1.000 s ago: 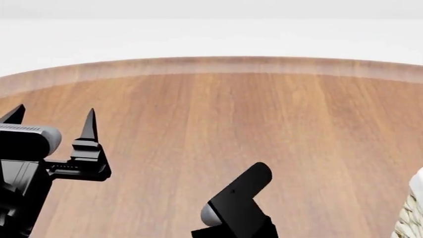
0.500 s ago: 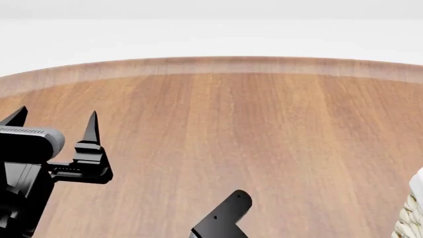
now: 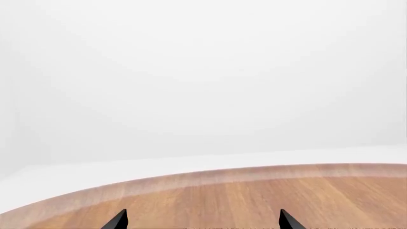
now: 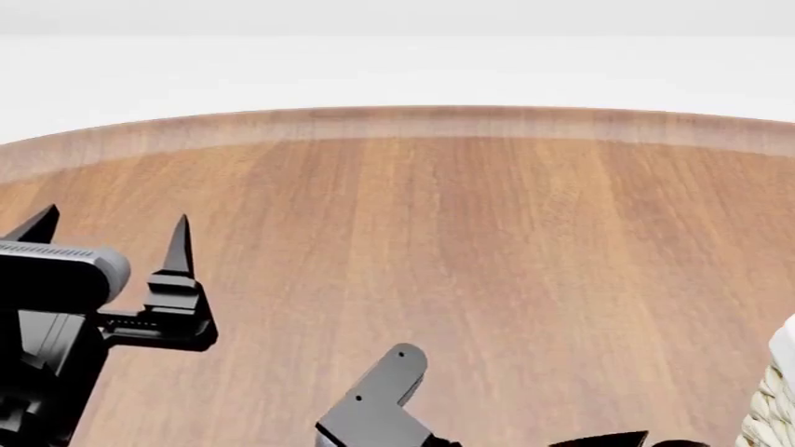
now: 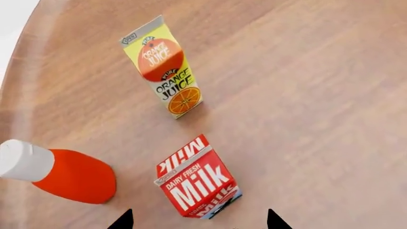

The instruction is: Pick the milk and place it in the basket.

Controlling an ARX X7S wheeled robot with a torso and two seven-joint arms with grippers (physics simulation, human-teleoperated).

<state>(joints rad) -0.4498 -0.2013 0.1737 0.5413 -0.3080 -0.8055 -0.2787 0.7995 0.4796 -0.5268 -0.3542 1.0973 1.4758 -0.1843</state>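
The milk (image 5: 197, 183) shows only in the right wrist view: a carton with a red top and white "Milk" lettering, standing on the wooden table. My right gripper (image 5: 197, 223) is open and empty above it, with its two dark fingertips apart on either side of the carton's near end. In the head view only part of my right arm (image 4: 372, 410) shows at the bottom edge, and the milk is out of view. My left gripper (image 4: 112, 228) is open and empty over the table's left side. A corner of the cream wicker basket (image 4: 770, 405) shows at the right edge.
An orange-and-yellow juice carton (image 5: 164, 67) stands beyond the milk. A red bottle with a white cap (image 5: 64, 174) stands close beside the milk. The round wooden table's far edge (image 4: 397, 121) curves across the head view and also shows in the left wrist view (image 3: 210, 176).
My right arm has dropped toward the bottom of the head view and swung left. My left gripper has sunk slightly. The basket has not moved.
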